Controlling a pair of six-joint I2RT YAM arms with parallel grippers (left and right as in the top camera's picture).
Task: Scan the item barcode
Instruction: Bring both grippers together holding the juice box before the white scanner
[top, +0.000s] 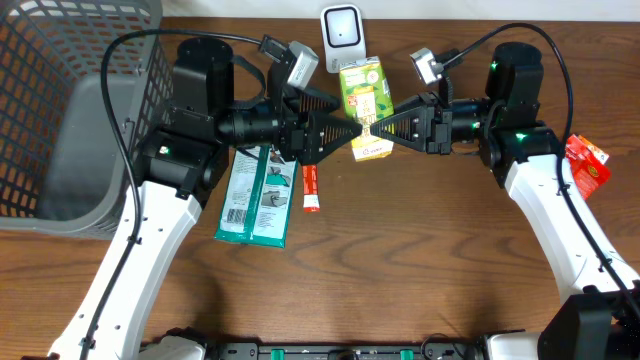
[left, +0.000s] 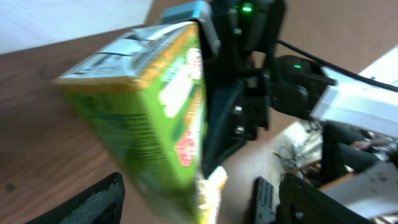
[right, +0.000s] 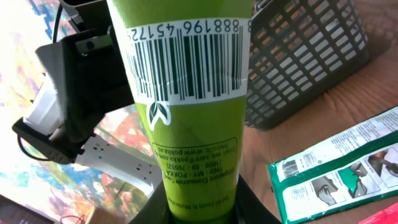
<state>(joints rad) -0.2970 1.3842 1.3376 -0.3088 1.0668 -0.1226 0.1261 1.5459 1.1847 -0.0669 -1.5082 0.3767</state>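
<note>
Right gripper (top: 380, 127) clamping one green carton (top: 365, 90) aloft just before one white scanner (top: 342, 32) at the table's (top: 420, 250) far edge, left gripper (top: 345, 130) gaping wide alongside, one basket (top: 60, 110) crowding the left corner, one red tube (top: 311, 188), bare wood lying open nearer.

Grey mesh basket (top: 40, 60) at far left — green-and-white packet (top: 255, 195) and red tube (top: 311, 188) mid-table — red packet (top: 588, 163) at right edge.

Green carton (top: 364, 92), black-striped white barcode (right: 186, 59), perhaps yellowish base
</note>
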